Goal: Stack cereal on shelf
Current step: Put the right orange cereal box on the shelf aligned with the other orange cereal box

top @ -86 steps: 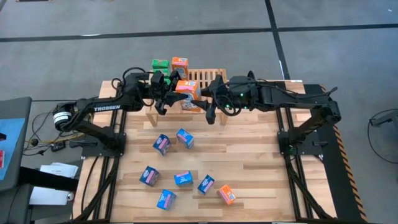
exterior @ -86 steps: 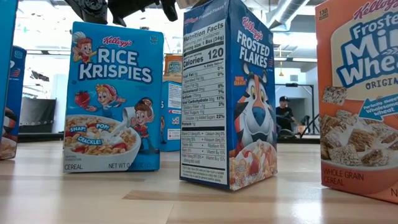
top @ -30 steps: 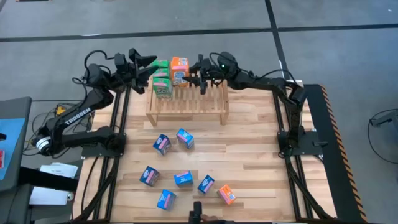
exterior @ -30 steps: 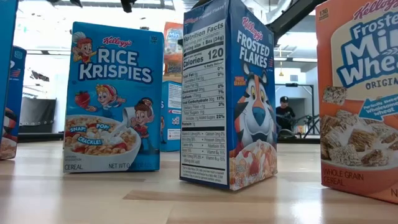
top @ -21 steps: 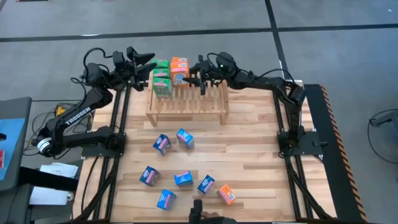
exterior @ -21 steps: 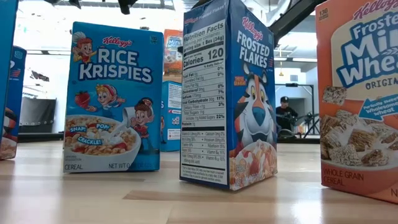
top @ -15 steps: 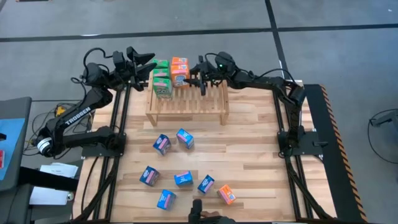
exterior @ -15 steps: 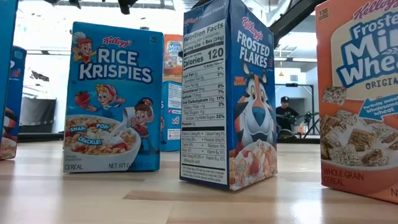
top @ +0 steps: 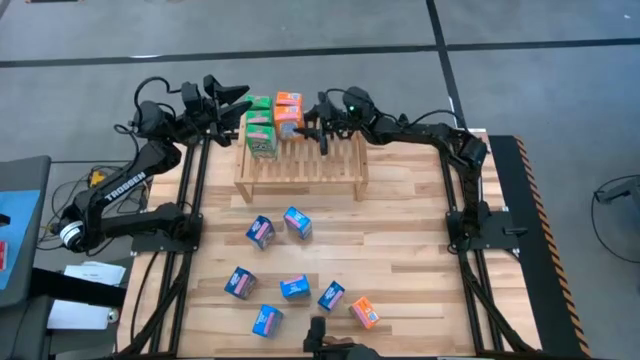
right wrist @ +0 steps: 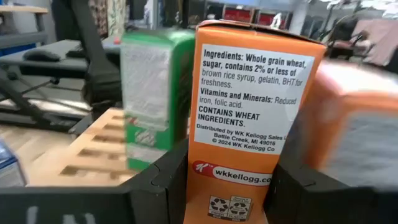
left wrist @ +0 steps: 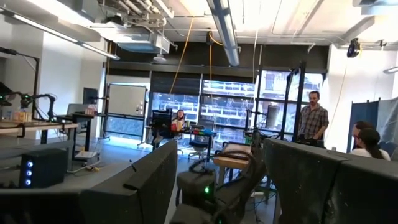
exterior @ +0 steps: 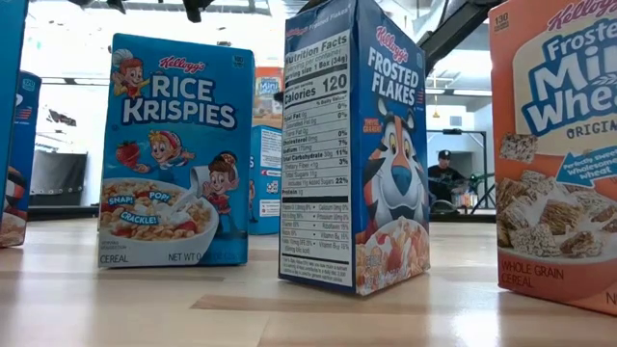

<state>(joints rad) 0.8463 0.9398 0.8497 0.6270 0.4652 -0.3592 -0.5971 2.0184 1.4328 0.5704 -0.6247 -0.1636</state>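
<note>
My right pincer [right wrist: 227, 180] grasps an orange cereal box [right wrist: 252, 112] over the shelf's [top: 300, 165] back edge. My left pincer [top: 235, 100] hangs released. Lowered carelessly, the box could topple the green box [right wrist: 155, 93] beside it.

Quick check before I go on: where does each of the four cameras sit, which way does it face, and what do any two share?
High: overhead, looking down on table, both arms, shelf.
Low: table level, facing loose boxes and room; arm parts overhead.
Left wrist: left gripper raised beside shelf, facing the room; own fingers apart.
Right wrist: right gripper over shelf, gripping an orange box.
Shared: orange box, high and right wrist.
</note>
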